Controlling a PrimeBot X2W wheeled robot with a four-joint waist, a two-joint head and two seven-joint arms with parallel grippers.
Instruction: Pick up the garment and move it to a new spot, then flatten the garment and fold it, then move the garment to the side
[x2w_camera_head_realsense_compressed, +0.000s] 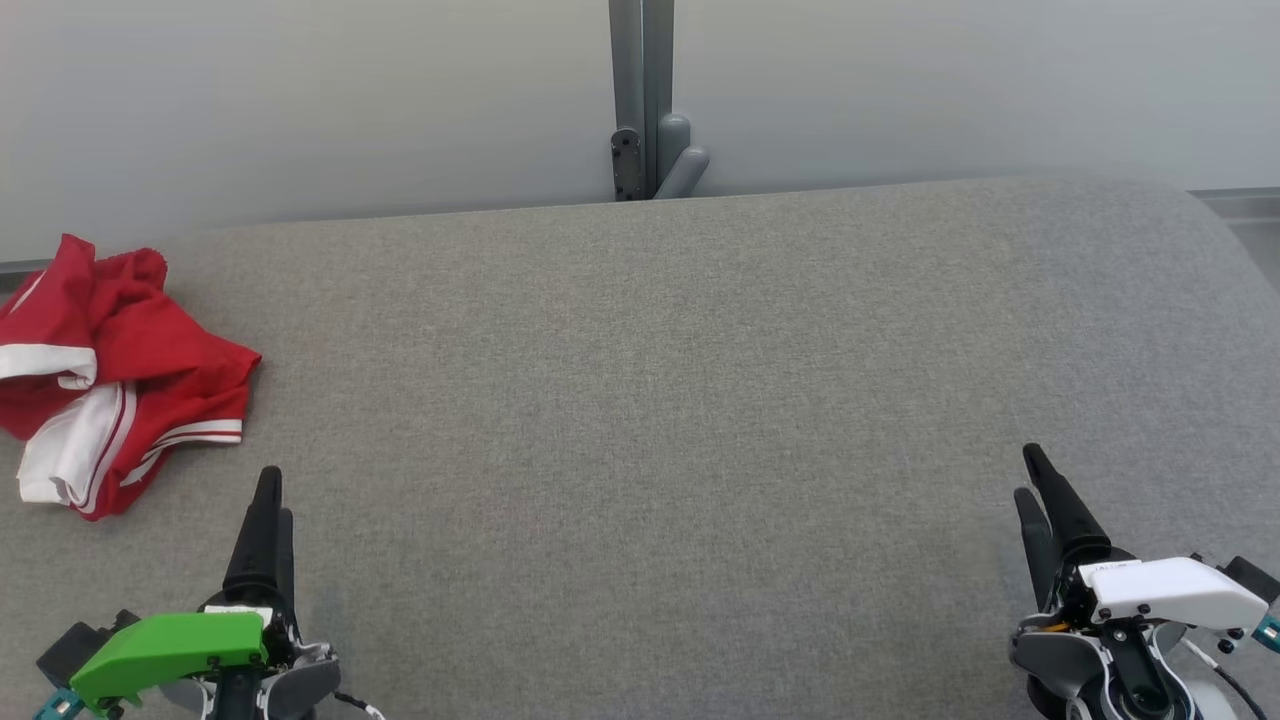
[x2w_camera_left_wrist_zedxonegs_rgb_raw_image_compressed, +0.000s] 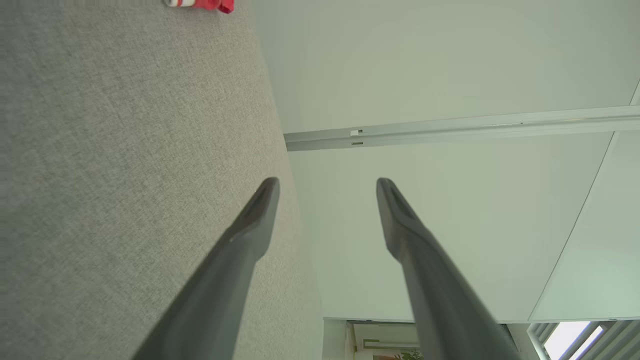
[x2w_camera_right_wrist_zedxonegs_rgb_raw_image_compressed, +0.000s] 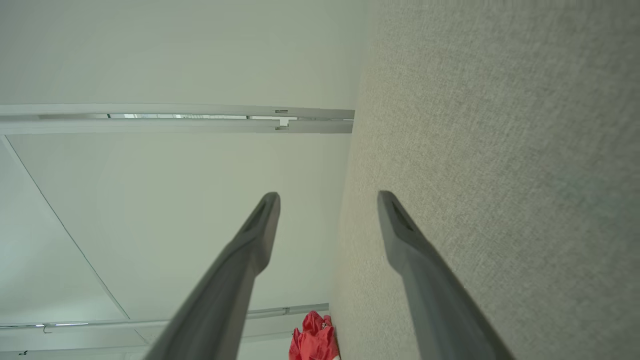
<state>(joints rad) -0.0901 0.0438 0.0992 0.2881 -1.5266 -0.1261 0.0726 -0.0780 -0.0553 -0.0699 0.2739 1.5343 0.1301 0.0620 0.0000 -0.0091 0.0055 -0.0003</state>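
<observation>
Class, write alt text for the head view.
A crumpled red-and-white garment lies at the left edge of a grey fabric surface. The left gripper and right gripper sit empty at the bottom corners.

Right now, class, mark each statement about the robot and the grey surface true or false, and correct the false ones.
1. The red and white garment lies crumpled at the grey surface's left edge. True.
2. The left pincer grips the garment. False: it is open, empty and clear of it.
3. The right pincer is shut. False: its fingers stand apart.
4. The garment lies nearer the left pincer. True.
</observation>
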